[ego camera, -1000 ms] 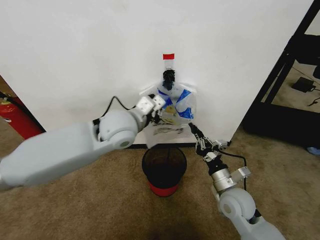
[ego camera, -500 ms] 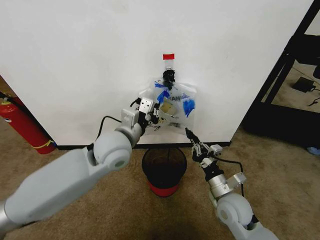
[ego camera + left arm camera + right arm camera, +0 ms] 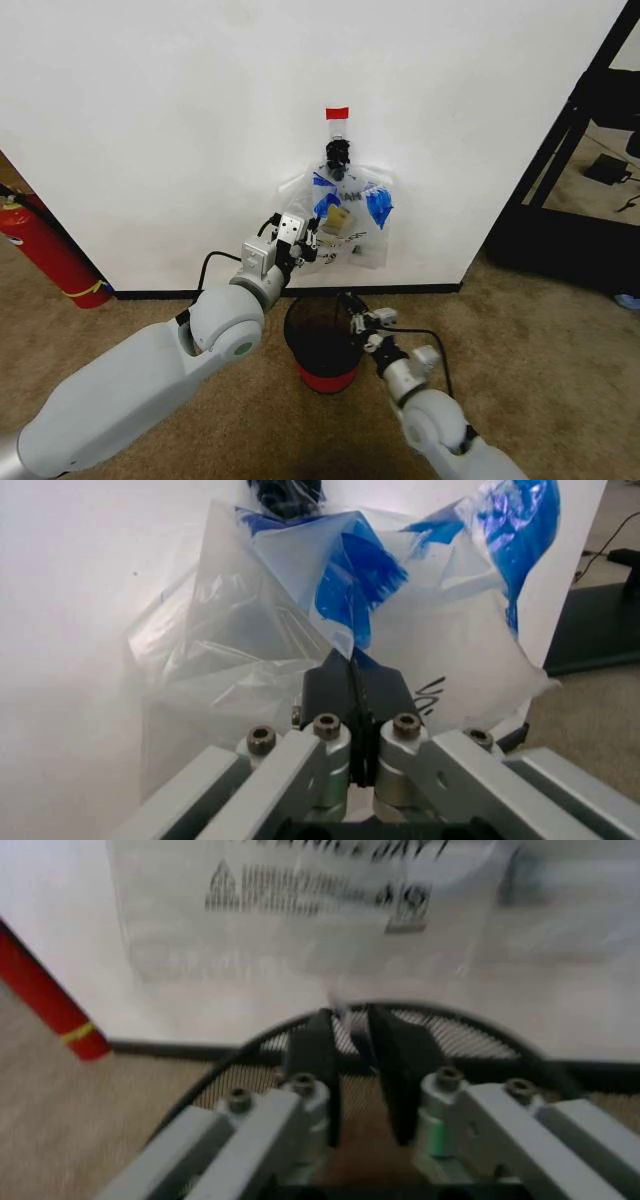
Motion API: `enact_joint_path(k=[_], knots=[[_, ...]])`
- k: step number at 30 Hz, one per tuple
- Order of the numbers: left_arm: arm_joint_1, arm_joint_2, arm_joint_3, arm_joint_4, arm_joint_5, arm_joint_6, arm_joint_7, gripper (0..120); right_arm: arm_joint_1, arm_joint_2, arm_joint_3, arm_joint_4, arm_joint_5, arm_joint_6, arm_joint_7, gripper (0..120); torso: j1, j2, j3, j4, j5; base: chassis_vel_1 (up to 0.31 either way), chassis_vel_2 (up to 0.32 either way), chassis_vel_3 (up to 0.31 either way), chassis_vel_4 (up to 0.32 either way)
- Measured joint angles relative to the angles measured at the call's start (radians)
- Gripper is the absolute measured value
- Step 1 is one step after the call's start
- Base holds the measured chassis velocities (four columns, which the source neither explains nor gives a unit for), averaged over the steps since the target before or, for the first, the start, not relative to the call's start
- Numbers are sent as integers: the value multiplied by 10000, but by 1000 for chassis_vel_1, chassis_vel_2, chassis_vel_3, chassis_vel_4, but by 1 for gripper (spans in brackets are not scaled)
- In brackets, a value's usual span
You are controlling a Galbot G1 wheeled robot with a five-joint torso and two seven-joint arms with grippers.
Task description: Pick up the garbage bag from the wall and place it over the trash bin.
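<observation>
The trash bin (image 3: 328,342) served as the landmark: a black wire-mesh cylinder on a red base, standing on the carpet (image 3: 560,370) just in front of the wall's black baseboard. Nearest the camera, the right pincer (image 3: 352,308) hovered over the bin's rim on the side toward the right arm; in the right wrist view its two dark fingers (image 3: 312,1054) stood slightly spread with a narrow gap between them and nothing held, the rim curving just beyond them. Above and behind the bin, the left pincer (image 3: 308,240) reached in from the left, and in the left wrist view its fingers (image 3: 340,686) were pressed together, pinching a fold of the garbage bag (image 3: 345,225) at its lower left edge. The bag, translucent with blue tape pieces and black print, hung directly above the bin against the wall (image 3: 180,120), its top bunched on a black hook (image 3: 337,155). A strip of red tape (image 3: 337,113) sat just above the hook. Far to the bin's left, a red fire extinguisher (image 3: 45,250) leaned by the wall.
</observation>
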Motion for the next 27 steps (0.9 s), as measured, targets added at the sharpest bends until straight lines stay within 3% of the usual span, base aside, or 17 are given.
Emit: enact_joint_path(k=[8,14,18,22,27], knots=[[230,29,-145,-90,116,22,100,0,-114,-313,50,568,398,-106,-406,45,0,0,0,-3,-1,0,0,0,0],[323,0,-177,-104,183,23,148,0,-405,-444,906,1416,-313,1069,-747,68,0,-1,0,-2,1,0,0,0,0],[390,-3,-203,-91,230,23,155,0,-700,-799,1561,2213,-477,1282,-987,79,-1,-2,-1,-3,2,0,0,0,0],[530,6,-311,-85,287,8,154,0,-1019,-1994,2649,3338,-319,1300,-1361,97,0,-2,-1,-4,-1,0,0,0,0],[624,12,-354,-88,344,-14,159,0,-612,-2848,3115,3804,-782,1017,-925,100,-1,-2,-2,-2,-1,0,0,0,0]])
